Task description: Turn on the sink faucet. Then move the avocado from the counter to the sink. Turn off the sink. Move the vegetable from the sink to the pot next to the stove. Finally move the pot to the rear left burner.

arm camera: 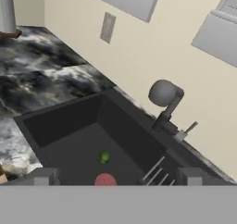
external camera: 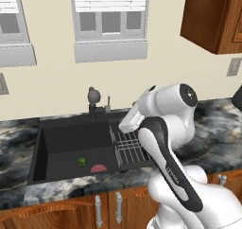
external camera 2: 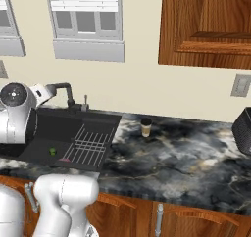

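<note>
the left base view sits behind the arm on its left side, facing forward and down onto the sink and the wall behind it. the right base view sits behind on the right, showing the same sink from farther off, plus a long stretch of countertop. the hand view looks along the claw, tilted, close over the sink. all three views share the basin and the faucet.
</note>
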You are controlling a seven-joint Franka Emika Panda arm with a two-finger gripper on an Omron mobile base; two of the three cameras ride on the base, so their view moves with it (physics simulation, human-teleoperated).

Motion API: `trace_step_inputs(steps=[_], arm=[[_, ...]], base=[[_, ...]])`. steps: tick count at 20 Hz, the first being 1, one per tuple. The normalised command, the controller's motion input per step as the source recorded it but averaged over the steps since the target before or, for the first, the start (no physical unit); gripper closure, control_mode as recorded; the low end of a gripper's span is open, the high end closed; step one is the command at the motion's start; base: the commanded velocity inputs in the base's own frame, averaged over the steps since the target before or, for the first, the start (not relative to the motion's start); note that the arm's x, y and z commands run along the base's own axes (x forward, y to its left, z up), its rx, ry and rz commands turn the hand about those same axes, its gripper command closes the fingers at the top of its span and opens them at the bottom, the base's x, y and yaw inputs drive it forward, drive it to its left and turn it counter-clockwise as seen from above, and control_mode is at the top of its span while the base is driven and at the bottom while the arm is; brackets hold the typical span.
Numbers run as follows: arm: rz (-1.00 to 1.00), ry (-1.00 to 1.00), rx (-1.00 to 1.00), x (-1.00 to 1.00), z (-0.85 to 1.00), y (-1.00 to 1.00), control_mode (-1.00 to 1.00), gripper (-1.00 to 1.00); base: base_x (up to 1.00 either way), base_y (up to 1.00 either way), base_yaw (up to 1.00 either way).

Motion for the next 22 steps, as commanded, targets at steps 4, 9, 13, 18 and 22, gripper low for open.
trace_step_inputs(steps=[4, 9, 13, 18, 22], arm=[[-0.09, 0.30, -0.19, -0.13, -0.26, 0.77, -1.00, -1.00], [-0.10, 0.26, -0.13, -0.02, -0.32, 0.75, -1.00, -1.00], [-0.13, 0.13, -0.04, 0.00, -0.34, 0.60, -1.00, -1.00], [-0.13, 0.00, -0.01, 0.05, -0.42, 0.35, -1.00, -1.00], [-0.08, 0.00, -0.02, 0.14, -0.51, 0.13, -1.00, -1.00]], base=[[0.00, 0.00, 0.00], [0.00, 0.00, 0.00], [0.00, 0.00, 0.00], [0.00, 0.00, 0.00], [0.00, 0.00, 0.00]])
